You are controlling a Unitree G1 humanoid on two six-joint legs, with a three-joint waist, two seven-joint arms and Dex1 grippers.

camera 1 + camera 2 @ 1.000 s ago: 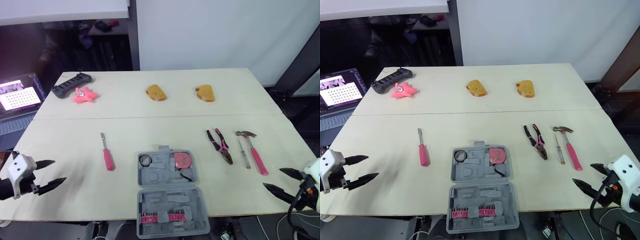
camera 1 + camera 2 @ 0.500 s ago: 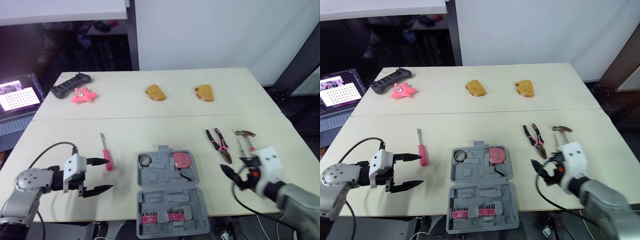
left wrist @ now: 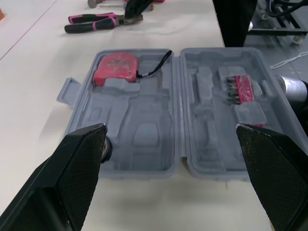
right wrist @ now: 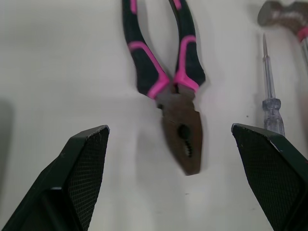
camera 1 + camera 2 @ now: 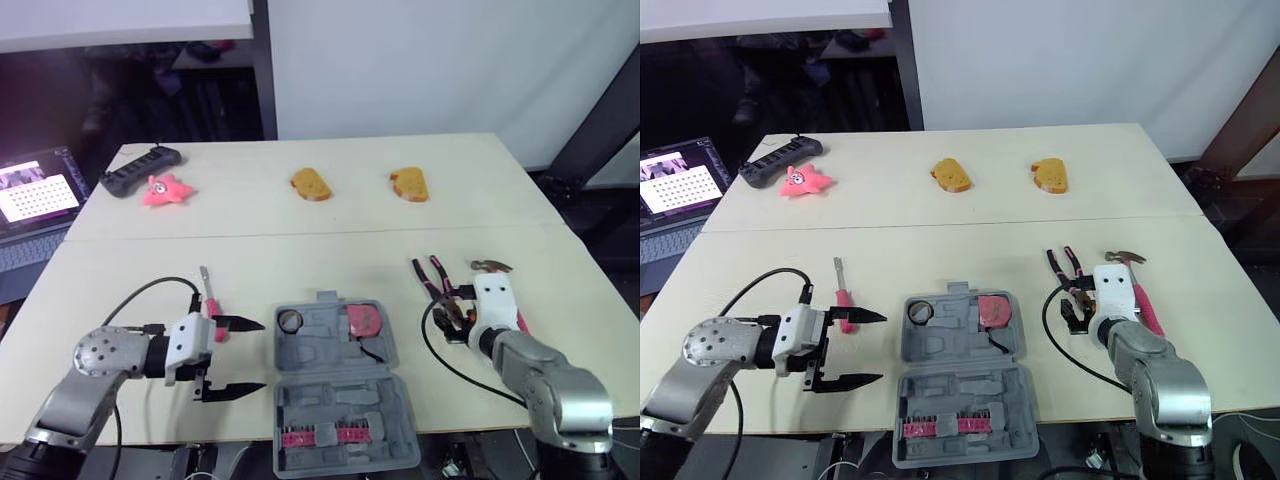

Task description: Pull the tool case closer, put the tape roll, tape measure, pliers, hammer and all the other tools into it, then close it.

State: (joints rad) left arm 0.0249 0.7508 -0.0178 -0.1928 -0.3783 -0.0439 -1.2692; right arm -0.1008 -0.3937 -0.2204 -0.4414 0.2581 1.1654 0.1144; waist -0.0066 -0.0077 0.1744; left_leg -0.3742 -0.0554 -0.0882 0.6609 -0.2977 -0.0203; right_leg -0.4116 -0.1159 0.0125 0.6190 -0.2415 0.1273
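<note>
Both arms had swung in from the counter's (image 5: 300, 250) outer edges. The left hand (image 5: 263, 354), fingers spread wide, sat just beside the open tool case (image 5: 335, 385). The right hand (image 4: 168, 127), also spread, hovered over the pliers (image 5: 438, 288). The tape roll (image 5: 291, 321) and tape measure (image 5: 364, 320) lay inside the case. Its near half seemed to overhang the edge, so a careless pull might tip it off, and a skewed pinch could catch the slim screwdriver (image 4: 269, 91).

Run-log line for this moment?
left gripper: open, facing open tool case | right gripper: open, aimed at pliers | tape measure: in case | hammer, pink screwdriver: on table
</note>
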